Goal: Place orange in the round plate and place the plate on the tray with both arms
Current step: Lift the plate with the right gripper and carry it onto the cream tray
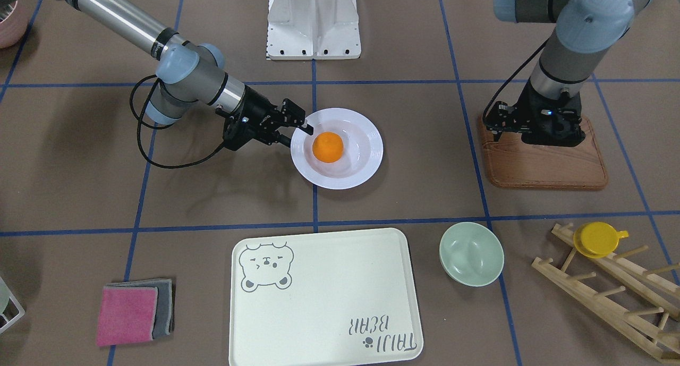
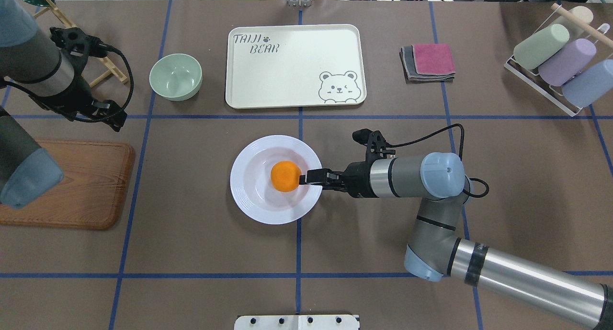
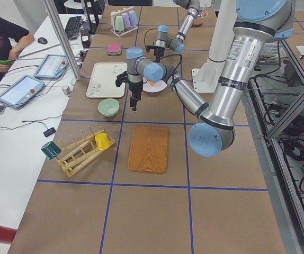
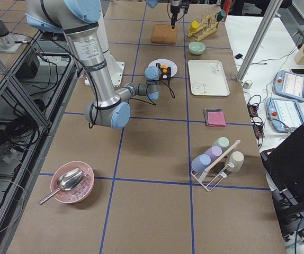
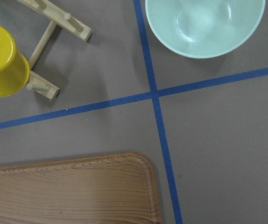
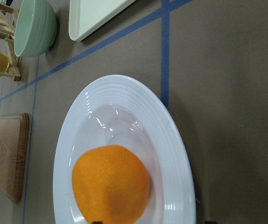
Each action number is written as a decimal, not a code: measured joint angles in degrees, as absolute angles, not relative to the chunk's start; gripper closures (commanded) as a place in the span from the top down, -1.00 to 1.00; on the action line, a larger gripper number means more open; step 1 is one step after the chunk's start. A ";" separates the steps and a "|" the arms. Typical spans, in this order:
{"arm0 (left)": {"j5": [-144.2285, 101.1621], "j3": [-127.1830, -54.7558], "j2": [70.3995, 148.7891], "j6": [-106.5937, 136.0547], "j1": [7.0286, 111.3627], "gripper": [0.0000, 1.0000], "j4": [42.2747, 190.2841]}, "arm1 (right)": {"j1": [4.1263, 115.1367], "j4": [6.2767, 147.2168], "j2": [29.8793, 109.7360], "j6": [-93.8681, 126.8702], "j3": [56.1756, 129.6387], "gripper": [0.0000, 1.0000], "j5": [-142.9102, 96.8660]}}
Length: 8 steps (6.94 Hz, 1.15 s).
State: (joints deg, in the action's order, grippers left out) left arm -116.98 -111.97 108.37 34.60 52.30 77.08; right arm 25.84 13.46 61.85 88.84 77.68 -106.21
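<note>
The orange (image 1: 328,146) (image 2: 285,176) (image 6: 110,184) lies in the sunken centre of the white round plate (image 1: 366,167) (image 2: 258,205) (image 6: 173,149), which rests on the table mid-way along it. My right gripper (image 1: 304,127) (image 2: 306,177) reaches in low and slanting down over the plate's rim, right beside the orange; its jaws look spread and hold nothing. The cream bear tray (image 1: 324,302) (image 2: 292,66) lies bare. My left gripper (image 1: 494,124) (image 2: 114,121) hangs above the wooden board's corner, far from the plate; its jaws do not show clearly.
A brown wooden board (image 1: 542,167) (image 2: 81,186) (image 5: 68,191) lies under the left arm. A pale-green bowl (image 1: 471,253) (image 2: 175,76) (image 5: 204,25) stands beside the tray. A wooden rack with a yellow cup (image 1: 597,239) (image 5: 3,60), folded cloths (image 1: 133,313) and a cup rack (image 2: 560,62) line the table's edges.
</note>
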 measured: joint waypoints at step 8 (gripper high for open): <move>-117.07 -111.95 108.37 34.52 53.38 0.96 77.08 | 25.90 12.24 61.23 89.07 79.59 -0.73 -105.69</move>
State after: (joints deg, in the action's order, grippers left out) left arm -117.07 -111.95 108.37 34.52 53.38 77.08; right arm 25.90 12.24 61.23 89.07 79.59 -105.69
